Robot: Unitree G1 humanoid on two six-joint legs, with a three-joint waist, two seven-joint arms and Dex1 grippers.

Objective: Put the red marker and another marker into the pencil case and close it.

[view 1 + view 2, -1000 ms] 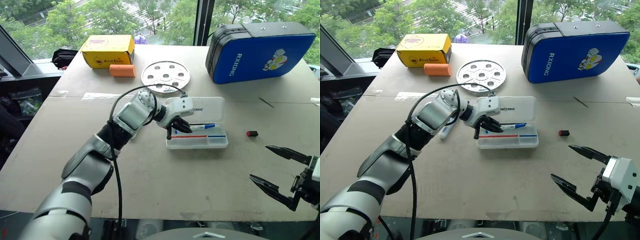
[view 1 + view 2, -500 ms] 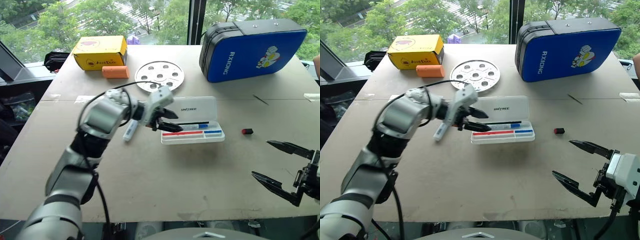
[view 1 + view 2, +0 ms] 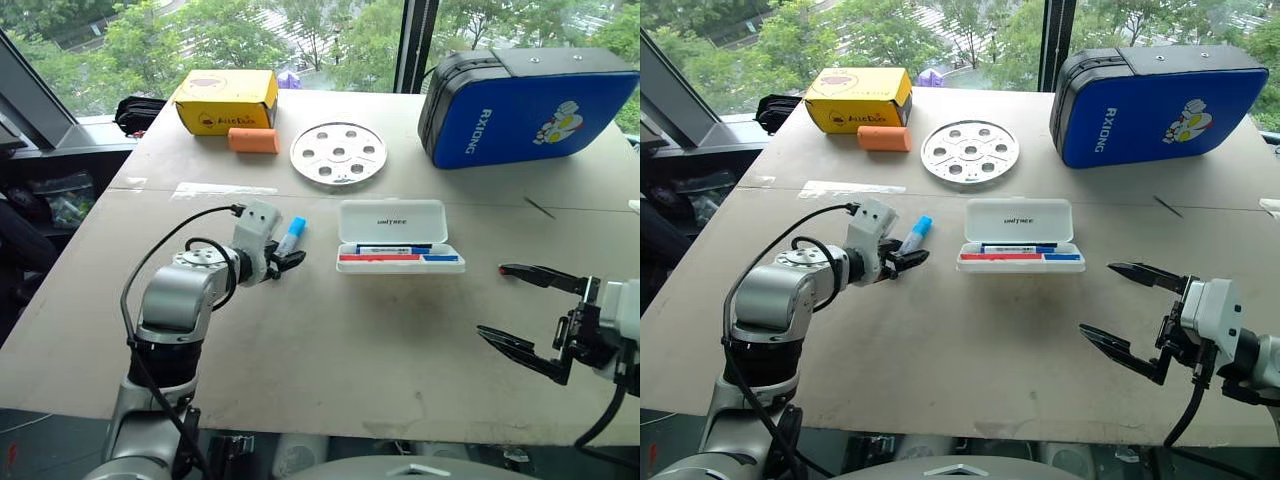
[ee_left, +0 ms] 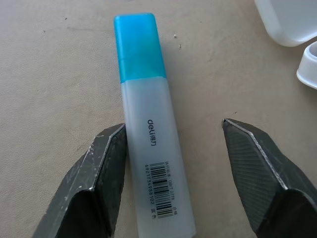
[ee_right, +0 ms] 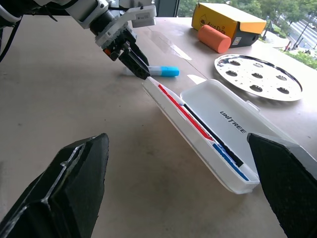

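Left gripper (image 4: 173,144), jaws parted astride the blue-capped highlighter (image 4: 148,134), which lies at nine o'clock of the open pencil case (image 3: 400,237). Light, rigid, smooth barrel: best pinched mid-body across its flat faces. Right gripper (image 3: 520,310) open, empty.

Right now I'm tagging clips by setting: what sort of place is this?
Probably an upper-floor office or lab: a worktable stands against big windows overlooking treetops, with stationery on it, such as a white pencil case and a yellow box.
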